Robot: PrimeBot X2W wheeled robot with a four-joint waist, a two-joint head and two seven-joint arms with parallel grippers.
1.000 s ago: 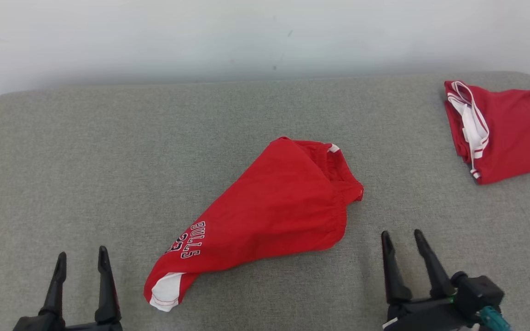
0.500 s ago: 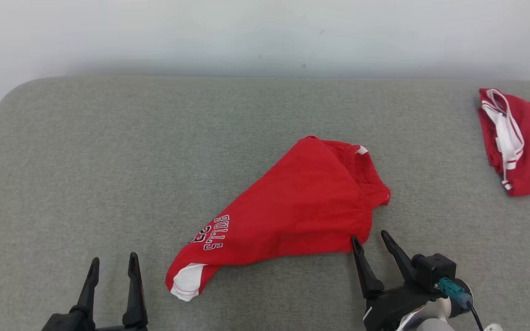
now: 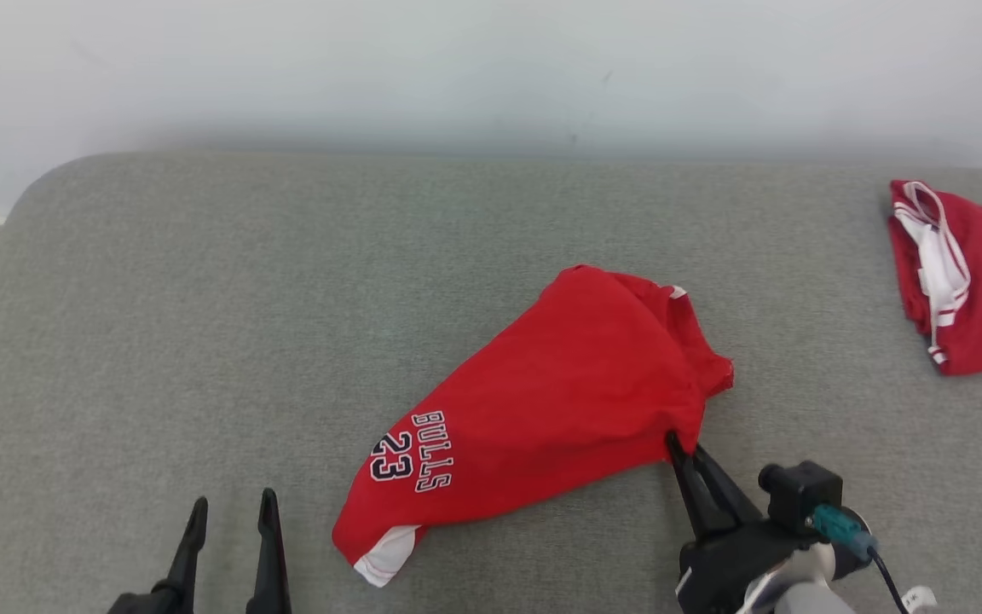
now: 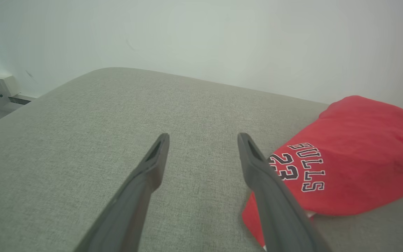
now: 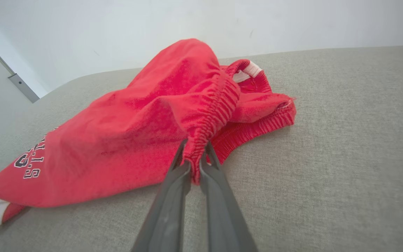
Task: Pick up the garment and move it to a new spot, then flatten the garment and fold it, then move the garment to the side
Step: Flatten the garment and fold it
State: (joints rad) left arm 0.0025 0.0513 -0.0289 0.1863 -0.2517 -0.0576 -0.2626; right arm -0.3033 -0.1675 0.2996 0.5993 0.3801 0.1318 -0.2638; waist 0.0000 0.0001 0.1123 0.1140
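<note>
I am pinching the waistband of the crumpled red cotton shorts [image 3: 542,401] printed BULLS 23, at their 4 o'clock edge, with my right gripper [image 3: 675,443] clamped narrow on the cloth. The shorts are lying midway across the grey fabric-covered surface [image 3: 201,298]. My left gripper [image 3: 231,512] is hovering at 7 o'clock, spread wide

The right gripper [image 3: 675,443] has moved in and clamped onto the red shorts [image 3: 559,401] at the waistband
</note>
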